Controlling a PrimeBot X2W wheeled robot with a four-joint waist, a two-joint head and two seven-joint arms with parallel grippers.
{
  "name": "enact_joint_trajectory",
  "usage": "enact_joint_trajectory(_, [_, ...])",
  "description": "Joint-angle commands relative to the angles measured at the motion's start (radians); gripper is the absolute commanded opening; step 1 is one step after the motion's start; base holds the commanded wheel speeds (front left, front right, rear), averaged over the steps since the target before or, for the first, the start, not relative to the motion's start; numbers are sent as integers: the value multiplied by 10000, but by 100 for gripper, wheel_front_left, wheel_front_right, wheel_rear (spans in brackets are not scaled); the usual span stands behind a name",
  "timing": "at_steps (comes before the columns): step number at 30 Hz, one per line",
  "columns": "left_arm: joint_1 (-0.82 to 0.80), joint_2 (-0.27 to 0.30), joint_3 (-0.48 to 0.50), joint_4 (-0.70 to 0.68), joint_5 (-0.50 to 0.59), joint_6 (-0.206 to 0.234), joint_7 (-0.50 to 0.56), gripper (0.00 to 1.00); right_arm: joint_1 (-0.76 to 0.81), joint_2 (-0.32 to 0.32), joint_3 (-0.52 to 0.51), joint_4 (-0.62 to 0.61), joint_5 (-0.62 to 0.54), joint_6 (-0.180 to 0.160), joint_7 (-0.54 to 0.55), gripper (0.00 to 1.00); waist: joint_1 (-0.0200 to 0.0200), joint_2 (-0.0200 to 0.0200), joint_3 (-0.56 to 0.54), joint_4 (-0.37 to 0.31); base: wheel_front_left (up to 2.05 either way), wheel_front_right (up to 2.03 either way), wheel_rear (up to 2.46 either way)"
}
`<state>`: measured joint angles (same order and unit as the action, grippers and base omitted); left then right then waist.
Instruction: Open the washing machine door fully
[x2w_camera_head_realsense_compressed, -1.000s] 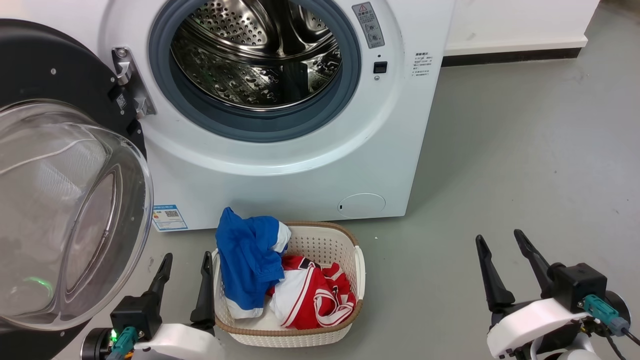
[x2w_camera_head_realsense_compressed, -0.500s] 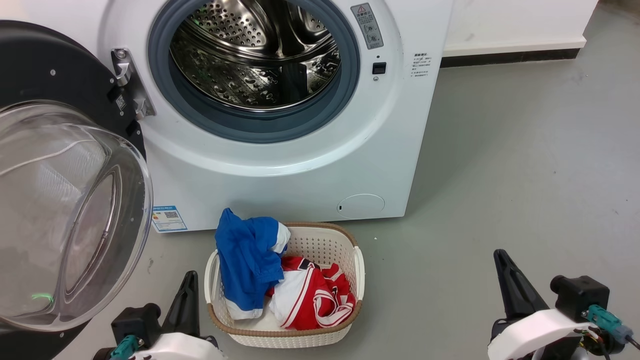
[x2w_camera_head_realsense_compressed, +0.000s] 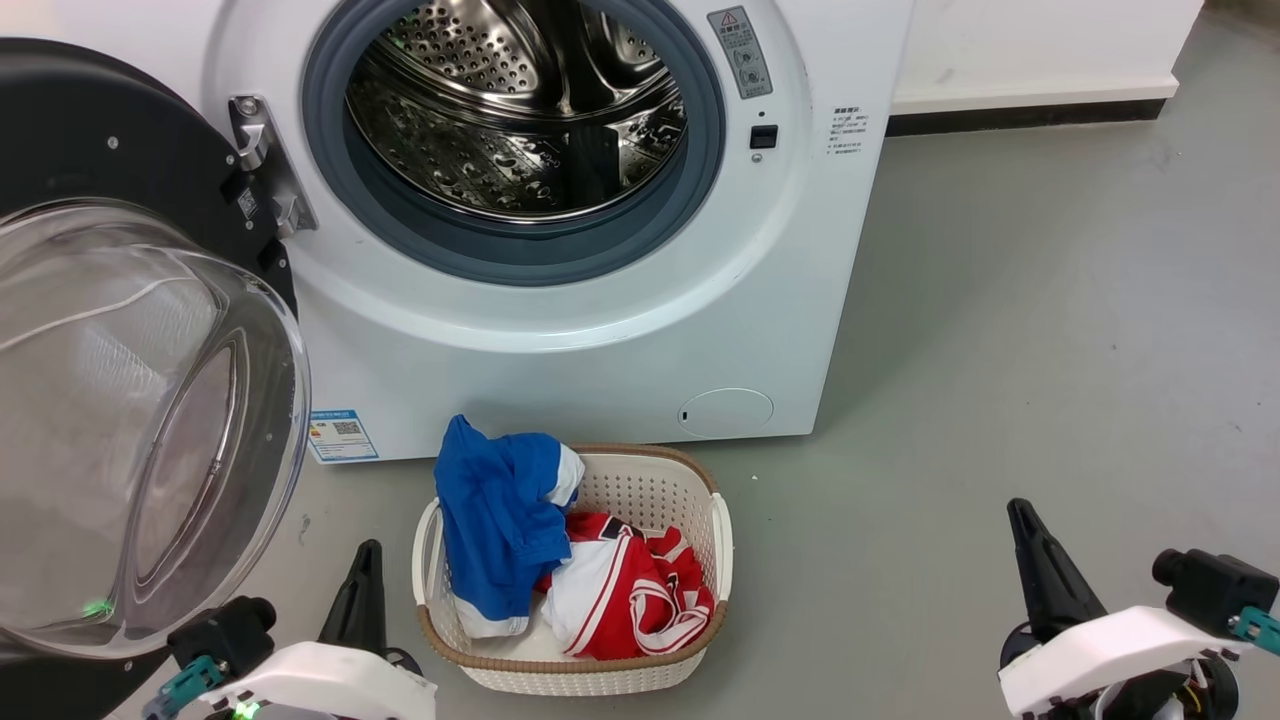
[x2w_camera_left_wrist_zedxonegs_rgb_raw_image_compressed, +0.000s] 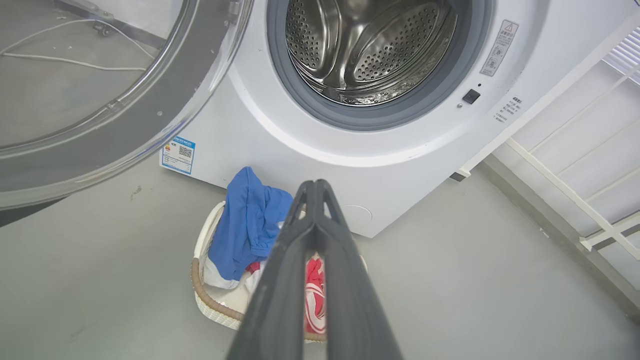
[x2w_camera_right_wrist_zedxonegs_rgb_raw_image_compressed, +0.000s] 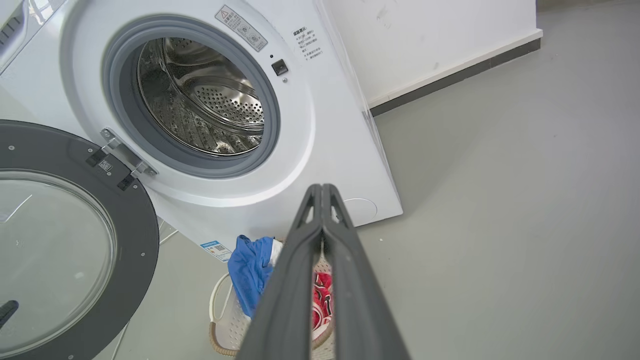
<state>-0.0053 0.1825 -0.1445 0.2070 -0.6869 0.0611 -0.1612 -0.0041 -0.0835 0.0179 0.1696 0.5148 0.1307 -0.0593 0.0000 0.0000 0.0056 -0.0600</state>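
Note for you, operator: the washing machine door (x2w_camera_head_realsense_compressed: 120, 380) stands swung wide on its metal hinge (x2w_camera_head_realsense_compressed: 265, 165), out at the left of the washing machine (x2w_camera_head_realsense_compressed: 560, 350) in the head view, glass bowl bulging toward the camera; the steel drum (x2w_camera_head_realsense_compressed: 515, 110) is wholly uncovered

Change since a second ago: both tools were spread then, fingers apart and reaching higher in the head view; now each has drawn down toward the bottom edge and closed; the door keeps the same angle against the machine front across all three head pictures, and the small overall shift looks like camera motion

Left tool (x2w_camera_head_realsense_compressed: 368, 552): pressed together on nothing, tips meeting in the left wrist view; it sits low beside the door's lower rim and does not appear to touch it

Right tool (x2w_camera_head_realsense_compressed: 1018, 508): likewise pressed together and empty, over bare floor (x2w_camera_head_realsense_compressed: 1000, 350), well apart from door and machine

White laundry basket (x2w_camera_head_realsense_compressed: 722, 540) stands on the floor before the machine, between the two tools; a blue garment (x2w_camera_head_realsense_compressed: 495, 530) hangs over its rim, with a red and white garment (x2w_camera_head_realsense_compressed: 630, 590) beside it inside

Judgement: nothing holds or pushes the door, and closed, lowered tools suggest the arms are retiring; you can treat the opening as done or very nearly so; from these angles I cannot tell whether the hinge has more travel left; if it does, a push on the black ring would serve, minding the basket
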Motion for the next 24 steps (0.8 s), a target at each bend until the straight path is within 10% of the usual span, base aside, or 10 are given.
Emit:
enact_joint_trajectory(1, [-306,20,178,-94,-372,-100,81,0,-358,16,-75,-92,449,2,70,0,0,0,0,10,0,0,0])
enact_joint_trajectory(24, [-574,-403,936,43,-3171,-679,916,0,-593,100,-452,163,3776,1,575,0,0,0,-6,141,0,0,0])
